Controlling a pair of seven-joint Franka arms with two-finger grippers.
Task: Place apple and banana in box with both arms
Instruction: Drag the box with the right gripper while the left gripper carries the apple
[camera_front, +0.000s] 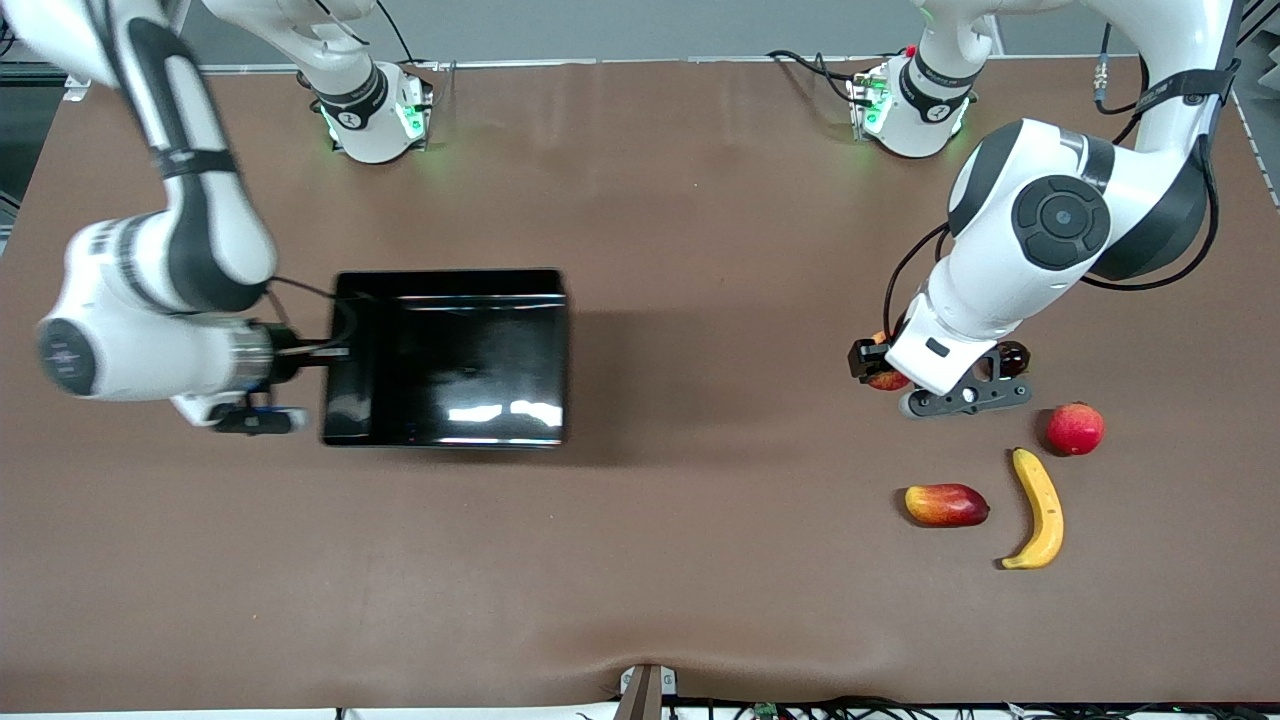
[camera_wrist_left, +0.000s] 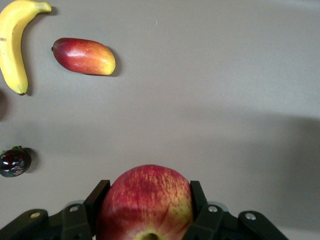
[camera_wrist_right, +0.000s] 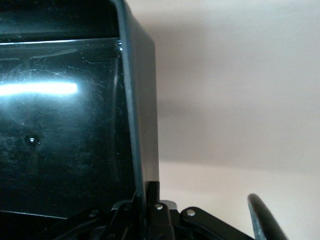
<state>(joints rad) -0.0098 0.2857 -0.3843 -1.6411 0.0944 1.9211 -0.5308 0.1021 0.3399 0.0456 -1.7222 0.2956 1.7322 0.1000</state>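
Observation:
My left gripper (camera_front: 884, 372) is shut on the apple (camera_front: 888, 380), red with yellow streaks and a dimpled top. In the left wrist view the apple (camera_wrist_left: 146, 200) fills the space between the fingers (camera_wrist_left: 100, 192). The banana (camera_front: 1040, 510) lies on the table nearer to the front camera than this gripper; it shows again (camera_wrist_left: 12, 45) in the left wrist view. The black box (camera_front: 450, 285) sits toward the right arm's end of the table. My right gripper (camera_front: 325, 352) is shut on the box's side wall (camera_wrist_right: 142, 100), one finger inside and one outside.
A red-yellow mango-like fruit (camera_front: 946, 504) lies beside the banana. A round red fruit (camera_front: 1075, 428) rests close to the banana's farther tip. A small dark fruit (camera_front: 1012, 357) sits by the left wrist. Brown table stretches between the box and the fruits.

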